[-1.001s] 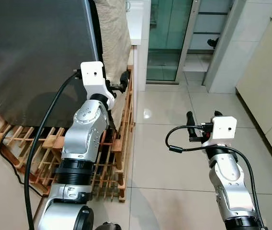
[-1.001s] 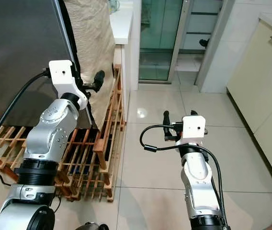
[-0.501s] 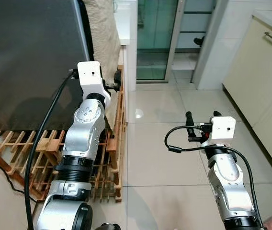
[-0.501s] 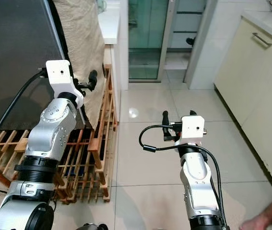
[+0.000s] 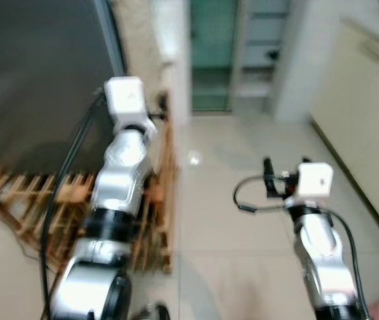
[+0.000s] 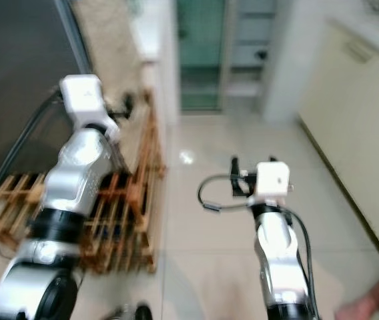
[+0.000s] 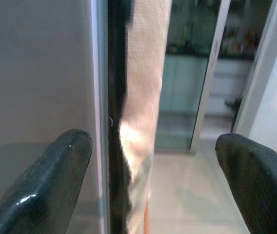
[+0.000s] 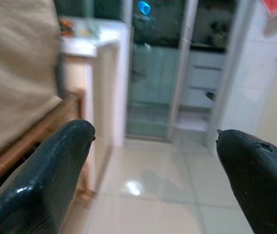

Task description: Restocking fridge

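The fridge [image 5: 36, 73] is a tall dark grey box at the left, standing on a wooden slatted pallet [image 5: 36, 200]. My left gripper [image 5: 159, 110] is raised beside the fridge's right front edge. In the left wrist view its fingers [image 7: 46, 185] stand wide apart and open, with the grey fridge face [image 7: 36, 73], a black seam and a beige cloth [image 7: 143, 97] ahead between them. My right gripper [image 5: 284, 175] is held out over the tiled floor, open and holding nothing, as its wrist view's spread fingers [image 8: 41, 170] show. The head views are blurred.
A glass sliding door [image 5: 209, 47] lies ahead past a white counter end [image 8: 87, 46]. Cream cabinets [image 5: 369, 113] line the right side. A person's hand [image 6: 369, 307] shows at the lower right corner. Pale floor tiles [image 5: 223, 200] run between pallet and cabinets.
The camera has moved and the head views are now blurred. A person's hand has come further into the lower right corner. My left gripper has shifted and turned a little and both grippers stay open.
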`<state>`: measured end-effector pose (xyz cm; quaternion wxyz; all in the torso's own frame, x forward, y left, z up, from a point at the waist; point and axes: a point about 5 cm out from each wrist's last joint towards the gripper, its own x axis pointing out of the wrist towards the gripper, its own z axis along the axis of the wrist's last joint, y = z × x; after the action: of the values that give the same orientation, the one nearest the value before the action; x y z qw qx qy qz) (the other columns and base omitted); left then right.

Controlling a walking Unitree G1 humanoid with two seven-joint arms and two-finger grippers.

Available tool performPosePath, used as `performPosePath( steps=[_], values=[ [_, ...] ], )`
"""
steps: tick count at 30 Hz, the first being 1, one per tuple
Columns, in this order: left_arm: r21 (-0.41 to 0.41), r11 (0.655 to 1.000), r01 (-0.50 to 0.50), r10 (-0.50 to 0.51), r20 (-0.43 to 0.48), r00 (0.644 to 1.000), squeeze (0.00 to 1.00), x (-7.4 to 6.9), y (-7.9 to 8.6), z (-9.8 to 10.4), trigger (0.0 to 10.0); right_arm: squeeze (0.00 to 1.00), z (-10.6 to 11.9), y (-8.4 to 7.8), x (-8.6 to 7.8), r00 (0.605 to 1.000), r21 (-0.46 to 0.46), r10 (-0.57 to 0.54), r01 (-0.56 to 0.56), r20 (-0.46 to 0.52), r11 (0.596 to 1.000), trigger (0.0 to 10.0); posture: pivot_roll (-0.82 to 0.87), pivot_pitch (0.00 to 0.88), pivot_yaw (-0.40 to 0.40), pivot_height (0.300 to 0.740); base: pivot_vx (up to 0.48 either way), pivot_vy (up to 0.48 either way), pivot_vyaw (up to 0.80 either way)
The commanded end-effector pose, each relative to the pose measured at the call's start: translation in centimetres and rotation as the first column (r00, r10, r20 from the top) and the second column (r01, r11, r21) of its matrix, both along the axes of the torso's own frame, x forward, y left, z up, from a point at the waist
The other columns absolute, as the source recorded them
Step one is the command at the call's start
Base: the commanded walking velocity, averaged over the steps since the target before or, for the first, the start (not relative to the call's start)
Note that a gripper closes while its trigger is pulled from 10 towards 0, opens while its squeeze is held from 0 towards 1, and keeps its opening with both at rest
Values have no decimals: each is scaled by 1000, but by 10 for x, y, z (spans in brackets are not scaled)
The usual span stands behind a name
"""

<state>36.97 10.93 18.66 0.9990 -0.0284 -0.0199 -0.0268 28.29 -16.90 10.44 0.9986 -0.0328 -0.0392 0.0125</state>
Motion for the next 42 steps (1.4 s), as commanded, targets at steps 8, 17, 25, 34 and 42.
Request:
performPosePath(
  steps=[8, 17, 25, 34, 42],
  values=[
    [34, 988, 154, -157, 109, 982, 0, -9, 15, 10, 10000, 0, 15, 0, -2, 998, -12, -9, 10, 59, 1000, 10000, -189, 0, 84, 740, 0, 0, 0],
    [48, 998, -35, 35, 1, 999, 0, -113, 110, -64, 10000, 0, 7, -10, -58, 1000, -29, 7, -7, 13, 1000, 10000, -129, 0, 40, 740, 0, 0, 0],
    [26, 999, -21, 19, 53, 998, 0, -133, 85, -60, 10000, 0, 4, -4, -33, 998, -41, 66, -66, 8, 997, 10000, -36, 0, -60, 740, 0, 0, 0],
    [-29, 999, -33, 36, 104, 994, 0, -120, 65, -40, 10000, 0, 8, 3, -14, 992, -62, 124, -123, 6, 990, 10000, -44, 0, -86, 740, 254, -340, 0],
    [-25, 997, -71, 73, 123, 990, 0, -109, 57, -31, 10000, 0, 13, 6, -2, 990, -51, 140, -140, 9, 989, 10000, -47, 0, -102, 740, 345, -327, 82]
  ],
)
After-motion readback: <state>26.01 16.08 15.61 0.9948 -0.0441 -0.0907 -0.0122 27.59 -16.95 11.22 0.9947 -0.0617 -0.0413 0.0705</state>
